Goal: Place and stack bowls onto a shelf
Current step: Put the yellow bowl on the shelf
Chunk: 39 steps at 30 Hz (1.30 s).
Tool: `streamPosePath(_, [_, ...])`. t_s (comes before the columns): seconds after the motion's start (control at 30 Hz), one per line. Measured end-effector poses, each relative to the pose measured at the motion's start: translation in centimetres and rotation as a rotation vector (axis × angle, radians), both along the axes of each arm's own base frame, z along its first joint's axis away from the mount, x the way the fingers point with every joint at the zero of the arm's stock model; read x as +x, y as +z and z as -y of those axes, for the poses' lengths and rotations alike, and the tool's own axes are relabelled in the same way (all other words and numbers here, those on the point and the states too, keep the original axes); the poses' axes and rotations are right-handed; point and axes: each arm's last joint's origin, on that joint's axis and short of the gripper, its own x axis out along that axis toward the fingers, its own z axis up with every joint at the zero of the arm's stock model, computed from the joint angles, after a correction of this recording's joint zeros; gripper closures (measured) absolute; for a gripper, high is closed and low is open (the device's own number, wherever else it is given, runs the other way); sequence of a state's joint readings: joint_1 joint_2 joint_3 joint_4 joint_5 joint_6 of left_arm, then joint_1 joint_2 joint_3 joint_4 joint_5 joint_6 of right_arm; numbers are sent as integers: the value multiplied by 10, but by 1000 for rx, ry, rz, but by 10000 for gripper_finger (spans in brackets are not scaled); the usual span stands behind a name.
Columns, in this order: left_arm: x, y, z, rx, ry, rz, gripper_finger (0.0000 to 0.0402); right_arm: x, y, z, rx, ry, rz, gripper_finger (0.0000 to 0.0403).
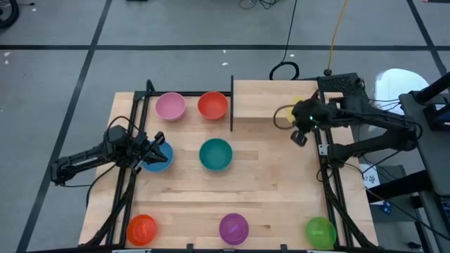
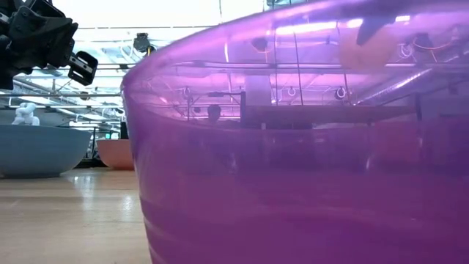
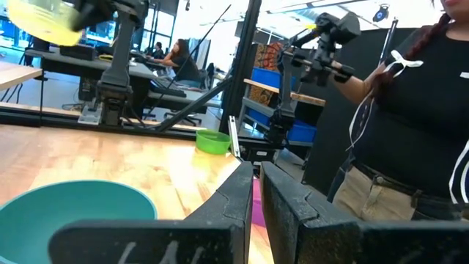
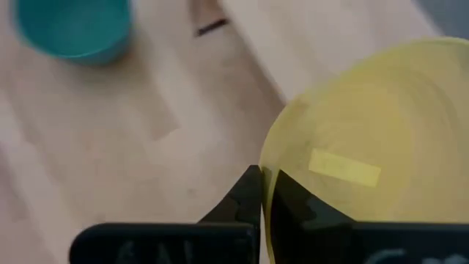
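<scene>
your bench (image 1: pixel 281 190) carries the shelf (image 1: pixel 267 98) at its far edge. your right end effector (image 1: pixel 301 123) is clamped on the yellow bowl (image 4: pixel 366 147) rim, just above the shelf's right end. your left end effector (image 1: pixel 151 151), fingers nearly together, is held well above the blue bowl (image 1: pixel 160 158), well left of the shelf; it does not grip the rim.

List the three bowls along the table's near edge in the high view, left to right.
orange bowl → purple bowl → green bowl
</scene>
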<state>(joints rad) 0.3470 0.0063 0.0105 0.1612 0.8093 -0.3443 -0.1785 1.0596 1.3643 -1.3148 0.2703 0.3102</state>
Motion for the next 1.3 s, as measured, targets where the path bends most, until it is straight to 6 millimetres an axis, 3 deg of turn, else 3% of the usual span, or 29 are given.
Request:
streamPosePath(0.2, [0,0,0,-3,0,-1,369,-2,-3,33,-38,-137,-50,402])
streamPosePath(0.47, [0,0,0,-9,-1,-4,369,-2,-11,80,-55,-193,-98,402])
streamPosePath(0.83, [0,0,0,-28,-3,-14,369,7,-46,136,97,-206,-223,403])
streamPosePath(1.0, [0,0,0,-33,-4,-16,369,11,-62,151,153,-216,-287,403])
streamPosePath(1.3, [0,0,0,-53,-7,-27,369,12,-70,152,210,-192,-329,403])
